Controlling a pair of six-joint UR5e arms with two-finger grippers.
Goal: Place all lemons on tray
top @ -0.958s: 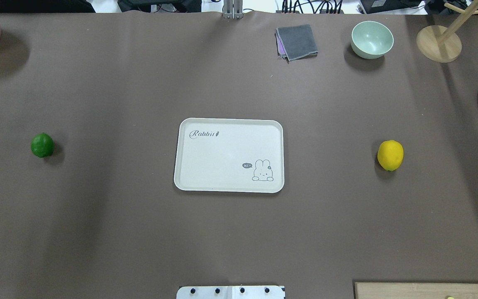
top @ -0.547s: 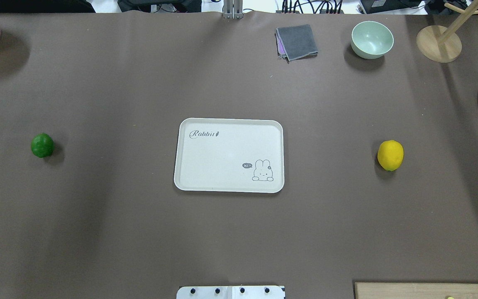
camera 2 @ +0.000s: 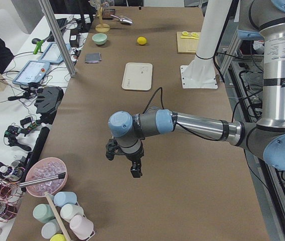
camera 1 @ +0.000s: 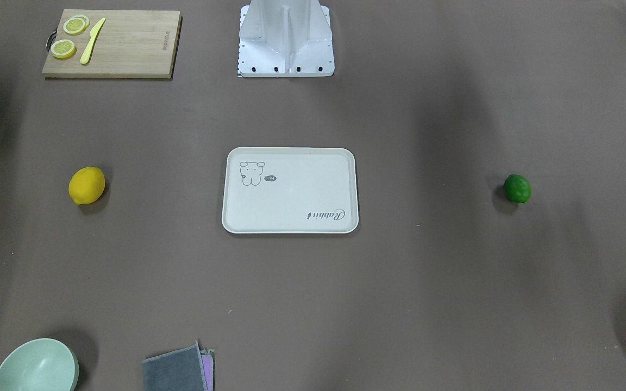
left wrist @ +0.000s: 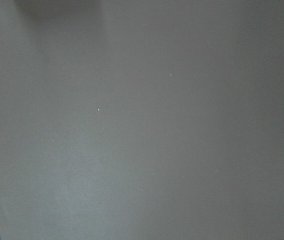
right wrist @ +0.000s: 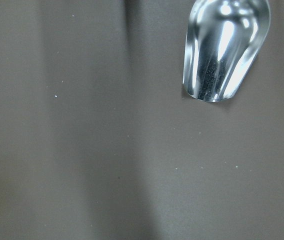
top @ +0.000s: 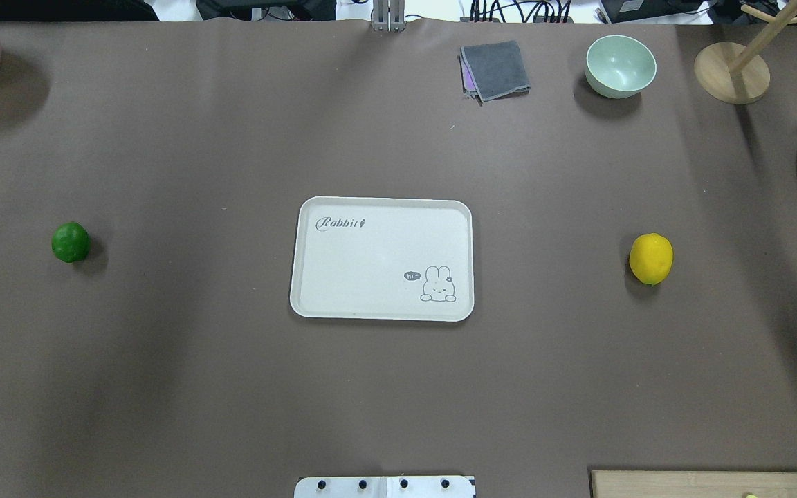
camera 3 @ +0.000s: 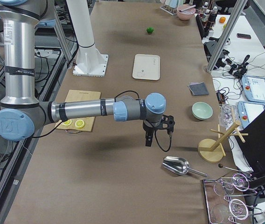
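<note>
Brown, the table [top: 398, 387] carried the yellow lemon [top: 651, 258] well right of your tray [top: 371, 256] and the green lemon [top: 70, 242] well left, both off it. You could not tell how far the left gripper [camera 2: 135, 172] or right gripper [camera 3: 147, 141] stood open.

table cover [top: 398, 401]: matt brown, paper-like sheet. tray [top: 371, 256]: smooth matt cream, looks plastic. scoop [right wrist: 224, 50]: polished metal, mirror-glossy. cutting board [camera 1: 128, 43]: light wood, fine grain. cloth [top: 495, 69]: grey fabric. bowl [top: 620, 66]: smooth, slight sheen. yellow lemon [top: 651, 258], green lemon [top: 70, 242]: faint gloss.
</note>
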